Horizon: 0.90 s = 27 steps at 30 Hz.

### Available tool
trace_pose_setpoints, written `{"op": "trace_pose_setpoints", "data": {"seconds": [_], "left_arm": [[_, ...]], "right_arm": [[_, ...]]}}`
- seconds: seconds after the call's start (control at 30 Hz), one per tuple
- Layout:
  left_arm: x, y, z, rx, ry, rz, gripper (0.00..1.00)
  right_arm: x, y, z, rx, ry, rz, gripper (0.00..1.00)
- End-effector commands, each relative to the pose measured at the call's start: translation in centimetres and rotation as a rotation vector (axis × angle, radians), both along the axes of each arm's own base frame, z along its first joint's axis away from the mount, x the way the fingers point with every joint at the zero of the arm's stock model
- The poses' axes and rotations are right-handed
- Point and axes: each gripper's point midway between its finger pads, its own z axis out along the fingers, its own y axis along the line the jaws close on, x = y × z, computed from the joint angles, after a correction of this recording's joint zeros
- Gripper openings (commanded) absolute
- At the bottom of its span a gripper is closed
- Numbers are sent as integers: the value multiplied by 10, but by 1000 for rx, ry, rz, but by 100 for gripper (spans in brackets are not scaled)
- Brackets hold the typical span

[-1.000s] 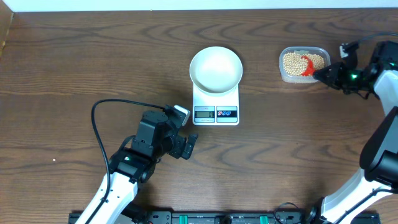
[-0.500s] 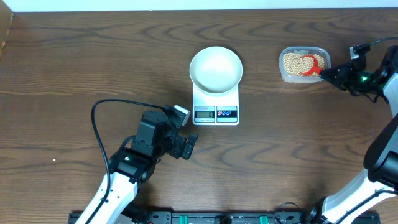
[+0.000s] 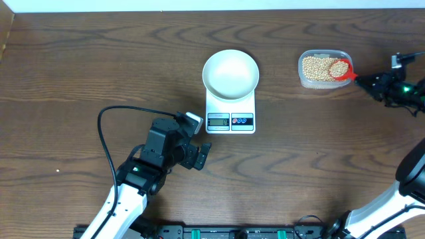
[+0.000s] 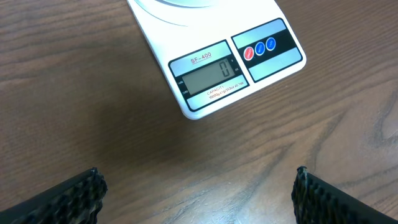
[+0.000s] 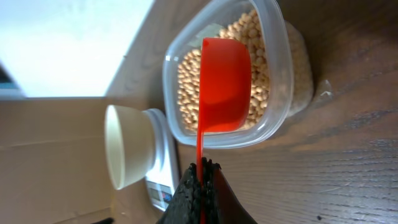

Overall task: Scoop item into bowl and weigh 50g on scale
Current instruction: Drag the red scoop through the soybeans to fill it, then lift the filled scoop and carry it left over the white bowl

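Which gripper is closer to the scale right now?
Left. The left gripper hangs open just off the display end of the scale. The right gripper is far off on the other side, by the clear tub, shut on the handle of the red scoop.

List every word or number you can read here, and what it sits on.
"SF-400": on the scale, above its LCD window.
"0": shown in the LCD window.
Small print beneath the window: too small to read.
Marks on the red and blue buttons: too blurred.
Nothing legible elsewhere.
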Motion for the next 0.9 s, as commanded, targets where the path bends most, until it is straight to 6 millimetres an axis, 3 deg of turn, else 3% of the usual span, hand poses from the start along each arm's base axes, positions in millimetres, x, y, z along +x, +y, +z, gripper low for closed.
{"op": "trace_pose_setpoints", "data": {"seconds": [0.0,0.63,0.87], "left_arm": [[7,1,9,5,-29,2,98],[7,1,9,5,-29,2,98],[7,1,9,5,-29,2,98]], "right_arm": [[-2,3,20,128,-65,12,1],[0,19,60,317,-199,85,1],[18,54,66,332,-192,163,1]]}}
